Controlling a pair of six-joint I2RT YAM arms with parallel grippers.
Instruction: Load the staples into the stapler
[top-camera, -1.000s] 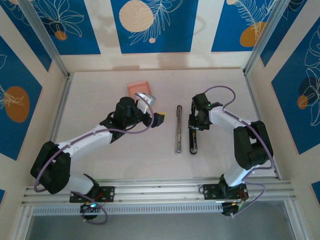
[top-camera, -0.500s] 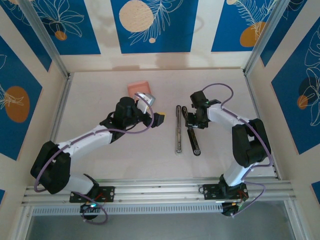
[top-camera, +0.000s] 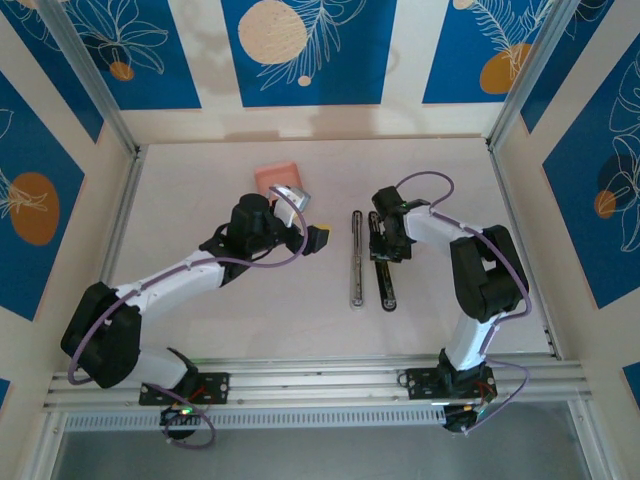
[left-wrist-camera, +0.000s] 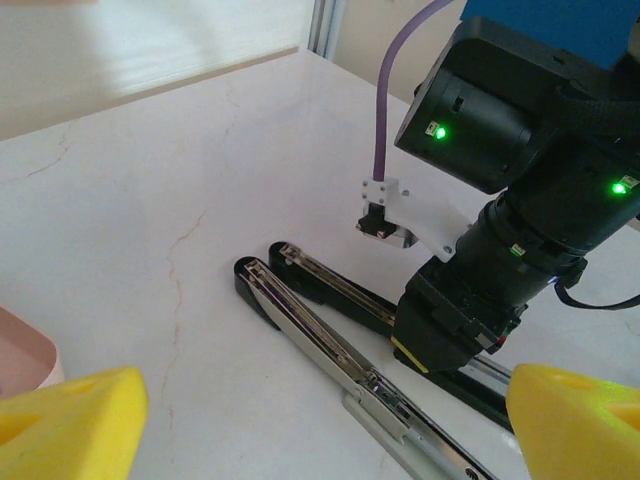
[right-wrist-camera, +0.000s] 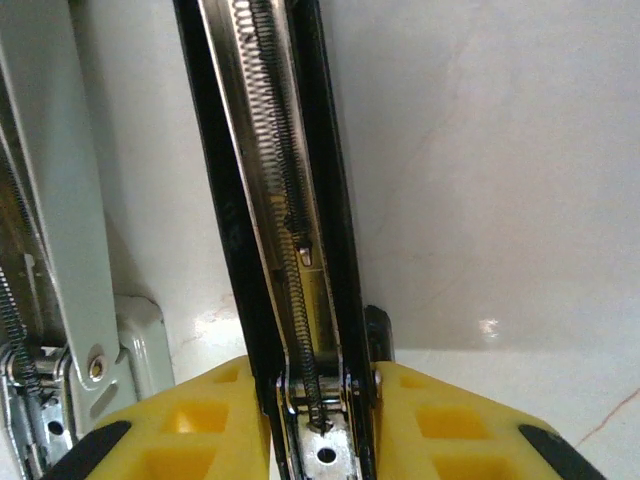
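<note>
Two staplers lie opened flat in mid-table: a silver one (top-camera: 356, 262) and, to its right, a black one (top-camera: 386, 283). My right gripper (top-camera: 383, 243) is shut on the black stapler near its hinge end. In the right wrist view the yellow fingers (right-wrist-camera: 190, 425) press both sides of the spring channel (right-wrist-camera: 285, 190), the gripper (right-wrist-camera: 320, 425) centred on it, with the silver stapler (right-wrist-camera: 60, 200) at the left. My left gripper (top-camera: 306, 217) hovers open left of the staplers; its wrist view looks down on both staplers and the right gripper (left-wrist-camera: 455, 330). The staples are out of view.
A small salmon-pink tray (top-camera: 274, 178) sits at the back, just behind my left gripper, and its rim (left-wrist-camera: 25, 350) shows in the left wrist view. Aluminium rails (top-camera: 300, 378) border the table front and sides. Bare tabletop (top-camera: 200, 200) lies left of the tray.
My right gripper has dipped slightly at about the same spot on the black stapler, loosening and closing again. The black stapler has swung nearer the silver one. The left arm has stayed still.
</note>
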